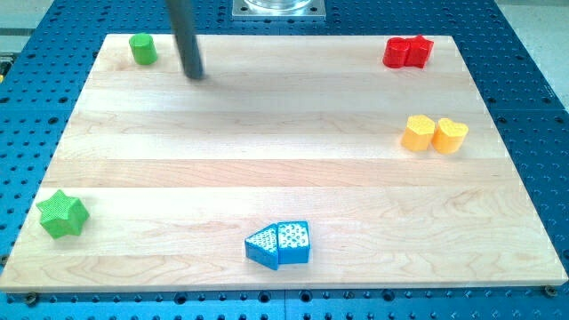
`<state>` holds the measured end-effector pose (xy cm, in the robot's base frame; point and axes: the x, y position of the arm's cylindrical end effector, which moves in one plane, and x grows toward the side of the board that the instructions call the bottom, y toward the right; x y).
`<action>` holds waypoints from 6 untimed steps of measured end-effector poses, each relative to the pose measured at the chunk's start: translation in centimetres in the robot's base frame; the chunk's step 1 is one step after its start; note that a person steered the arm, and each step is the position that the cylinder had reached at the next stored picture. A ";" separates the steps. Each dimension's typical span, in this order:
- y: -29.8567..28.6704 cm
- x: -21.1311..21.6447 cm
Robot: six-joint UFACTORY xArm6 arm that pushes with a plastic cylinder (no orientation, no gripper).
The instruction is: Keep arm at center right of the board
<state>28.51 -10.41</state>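
My tip (195, 75) rests on the wooden board (284, 133) near the view's top left, just right of a green round block (142, 48). The dark rod rises from it out of the view's top. At the view's right, far from the tip, a yellow heart-shaped block (434, 134) lies at mid height. A red block (407, 52) sits at the top right. A green star block (62, 214) lies at the lower left. Two touching blue blocks lie at the bottom centre.
The board lies on a blue perforated table (533, 62) that surrounds it on all sides. A grey metal base plate (278, 8) stands beyond the board's top edge at centre.
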 end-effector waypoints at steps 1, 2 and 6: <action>8.5 0.0; 15.1 0.0; 38.5 17.2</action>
